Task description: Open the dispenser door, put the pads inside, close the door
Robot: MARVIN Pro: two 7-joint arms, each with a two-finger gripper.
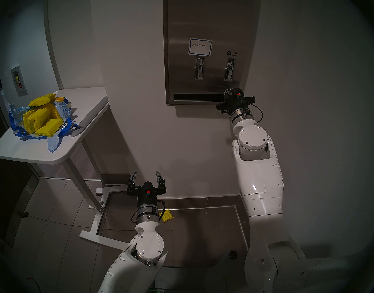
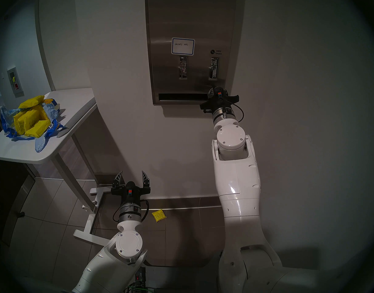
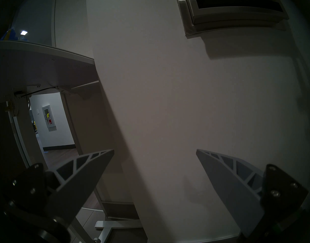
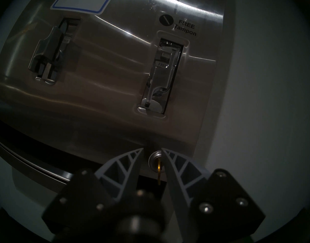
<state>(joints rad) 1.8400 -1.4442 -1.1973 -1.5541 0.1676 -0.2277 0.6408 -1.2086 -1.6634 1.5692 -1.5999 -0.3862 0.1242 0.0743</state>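
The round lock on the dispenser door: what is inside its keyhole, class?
A small brass key sticks out of the round lock, hanging between the right gripper jaws. Its blade is hidden inside the lock.

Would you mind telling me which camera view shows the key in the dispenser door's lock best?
The right wrist view: the key hangs from the lock, close up between the right gripper fingers. In both head views the gripper hides it; the left wrist view misses it.
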